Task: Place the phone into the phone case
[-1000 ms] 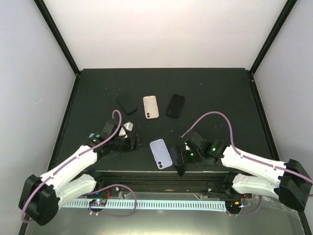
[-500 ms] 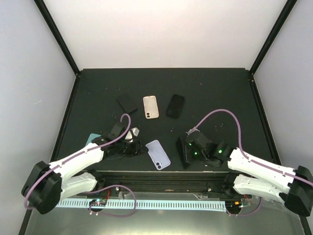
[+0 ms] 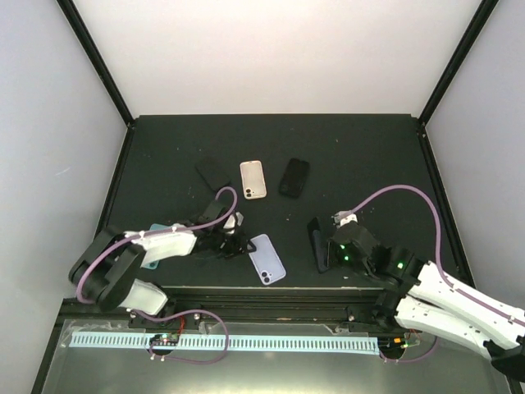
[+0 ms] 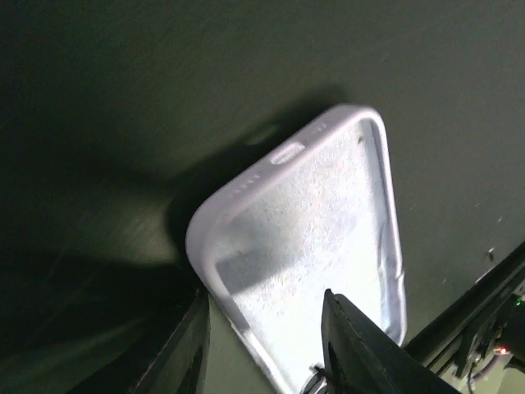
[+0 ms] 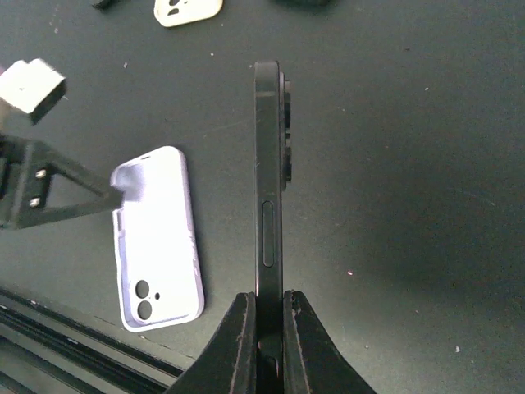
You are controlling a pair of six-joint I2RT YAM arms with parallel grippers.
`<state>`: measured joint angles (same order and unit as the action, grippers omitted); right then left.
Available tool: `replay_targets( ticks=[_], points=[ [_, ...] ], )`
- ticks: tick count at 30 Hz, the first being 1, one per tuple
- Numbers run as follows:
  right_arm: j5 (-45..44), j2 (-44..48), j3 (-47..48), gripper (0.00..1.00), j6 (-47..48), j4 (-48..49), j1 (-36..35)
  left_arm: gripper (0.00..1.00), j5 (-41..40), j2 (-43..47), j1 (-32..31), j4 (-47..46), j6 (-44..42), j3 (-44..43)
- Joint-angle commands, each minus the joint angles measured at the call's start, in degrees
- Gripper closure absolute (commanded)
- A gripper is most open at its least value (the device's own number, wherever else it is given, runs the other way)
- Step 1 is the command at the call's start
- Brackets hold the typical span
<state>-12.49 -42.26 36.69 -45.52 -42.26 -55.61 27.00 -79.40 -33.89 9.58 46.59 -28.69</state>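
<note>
Dark table (image 3: 369,148), beige case (image 3: 253,179) behind, R gripper (image 5: 268,302) pinching phone (image 5: 267,164), L gripper (image 4: 262,324) half-open astride lilac case (image 4: 320,238)

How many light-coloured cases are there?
2: a lavender case at the front by the left claw, a beige case farther back. A teal thing under the left arm may be another.

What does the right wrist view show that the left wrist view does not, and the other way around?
Only the right wrist view shows the black slab phone, on edge and pinched in the shut right end effector. It also shows a cream phone case at the top edge, and the two camera holes of the lilac silicone phone case.
Only the left wrist view shows that case's grainy inner lining close up.
Both show the empty lilac case, the left end effector at its end (whether it grips is unclear), and the dark table.
</note>
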Motion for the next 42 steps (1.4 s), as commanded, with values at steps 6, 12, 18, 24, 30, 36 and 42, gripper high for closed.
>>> replay_targets(
  ticks=[6,12,18,24,30,36,42],
  points=[
    [-2.98,6.6,0.66,0.99,-0.27,0.51,-0.2,0.65,3.7,-14.92,-2.72,-6.91,0.71,-16.62],
    [-3.0,7.82,1.27,0.99,0.96,-0.53,-0.21,0.63,1.68,-17.35,-4.31,2.27,-1.31,-26.6],
    [-4.13,9.89,1.84,0.99,1.03,-1.34,-0.2,0.46,-1.66,-8.42,-4.8,7.63,2.62,-17.87],
    [-4.98,10.01,1.4,0.99,1.15,-0.8,-0.19,0.44,-5.43,1.34,-9.6,8.65,8.78,-9.54],
    [-4.95,9.62,0.32,0.99,-0.06,0.92,-0.2,0.45,-7.66,4.12,-16.9,7.52,15.52,-6.34],
    [-4.03,9.65,-0.15,0.99,-0.7,1.89,-0.2,0.48,-10.02,3.27,-21.26,8.12,20.15,-4.28],
    [-3.83,9.65,0.14,0.99,0.04,1.79,-0.19,0.49,-8.82,5.54,-23.89,1.02,26.96,-0.94]
  ],
)
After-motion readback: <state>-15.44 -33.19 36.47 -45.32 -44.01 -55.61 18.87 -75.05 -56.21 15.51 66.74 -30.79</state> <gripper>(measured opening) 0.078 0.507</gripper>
